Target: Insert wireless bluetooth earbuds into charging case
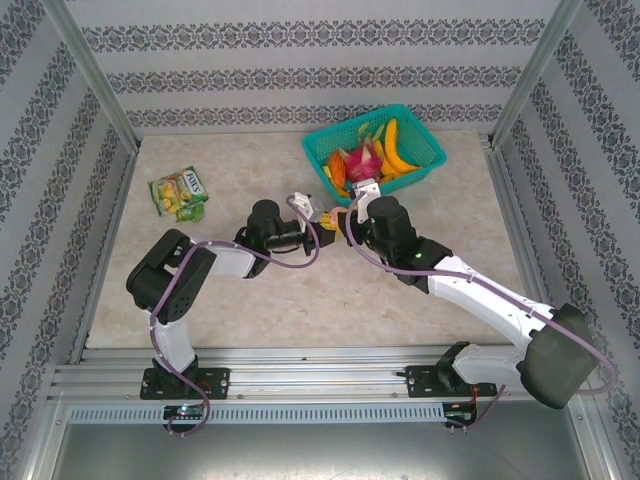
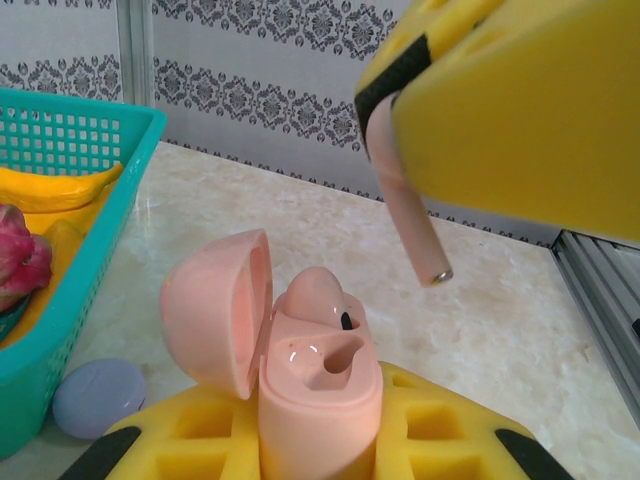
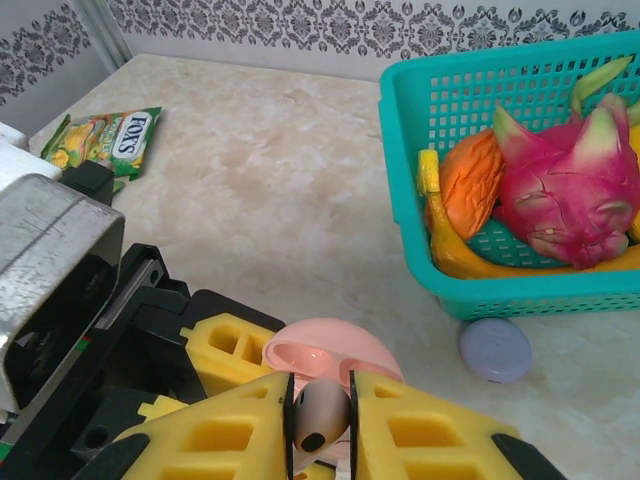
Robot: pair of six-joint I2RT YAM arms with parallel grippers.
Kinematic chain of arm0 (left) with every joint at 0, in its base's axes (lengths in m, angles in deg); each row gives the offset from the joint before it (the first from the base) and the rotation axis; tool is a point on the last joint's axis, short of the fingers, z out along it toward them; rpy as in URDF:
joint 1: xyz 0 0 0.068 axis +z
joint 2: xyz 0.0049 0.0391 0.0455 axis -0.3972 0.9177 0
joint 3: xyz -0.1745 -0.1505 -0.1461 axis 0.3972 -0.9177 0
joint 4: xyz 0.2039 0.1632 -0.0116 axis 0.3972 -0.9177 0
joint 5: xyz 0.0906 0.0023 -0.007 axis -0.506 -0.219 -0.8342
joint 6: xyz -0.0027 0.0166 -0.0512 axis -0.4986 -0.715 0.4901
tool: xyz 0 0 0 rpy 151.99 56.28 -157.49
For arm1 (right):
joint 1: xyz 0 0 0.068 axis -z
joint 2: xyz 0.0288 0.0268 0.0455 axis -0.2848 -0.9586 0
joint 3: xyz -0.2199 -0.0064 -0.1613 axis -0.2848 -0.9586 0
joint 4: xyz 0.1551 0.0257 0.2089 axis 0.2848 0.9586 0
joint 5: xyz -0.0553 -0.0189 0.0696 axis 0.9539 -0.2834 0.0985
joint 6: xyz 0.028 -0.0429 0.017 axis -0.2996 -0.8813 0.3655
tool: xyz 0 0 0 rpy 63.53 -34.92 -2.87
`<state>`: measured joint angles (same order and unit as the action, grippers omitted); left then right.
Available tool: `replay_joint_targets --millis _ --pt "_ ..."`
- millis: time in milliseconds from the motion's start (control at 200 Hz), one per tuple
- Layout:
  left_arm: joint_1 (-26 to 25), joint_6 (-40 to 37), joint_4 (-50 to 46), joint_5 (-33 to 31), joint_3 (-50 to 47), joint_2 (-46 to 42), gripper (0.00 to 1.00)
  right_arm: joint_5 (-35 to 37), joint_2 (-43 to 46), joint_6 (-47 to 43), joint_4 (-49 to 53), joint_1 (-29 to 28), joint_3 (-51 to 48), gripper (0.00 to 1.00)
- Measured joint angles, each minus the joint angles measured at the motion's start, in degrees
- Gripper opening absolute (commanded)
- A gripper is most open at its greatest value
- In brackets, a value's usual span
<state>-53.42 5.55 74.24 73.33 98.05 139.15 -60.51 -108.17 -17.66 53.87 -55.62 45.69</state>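
the left gripper (image 2: 318,440) was clamped on the pink charging case (image 2: 300,365), holding it upright with the lid swung back so both sockets faced up. one pink bud (image 2: 315,290) sat seated and the other socket lay empty. just above, the right gripper (image 3: 320,435) pinched a pale pink earbud (image 2: 412,225) stem-down, seemingly lined up for that empty socket. both arms reached forward and bent inward, wrists meeting mid-table. beyond, a lilac case (image 2: 97,397) lay by the teal basket (image 2: 95,125).
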Motion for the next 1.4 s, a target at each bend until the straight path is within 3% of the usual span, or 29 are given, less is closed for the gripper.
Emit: replay_joint_targets --millis 1399 --pt "0.0 1.7 0.2 0.0 0.0 -0.7 0.0 -1.6 -2.3 2.3 -1.1 2.7 0.1 0.22"
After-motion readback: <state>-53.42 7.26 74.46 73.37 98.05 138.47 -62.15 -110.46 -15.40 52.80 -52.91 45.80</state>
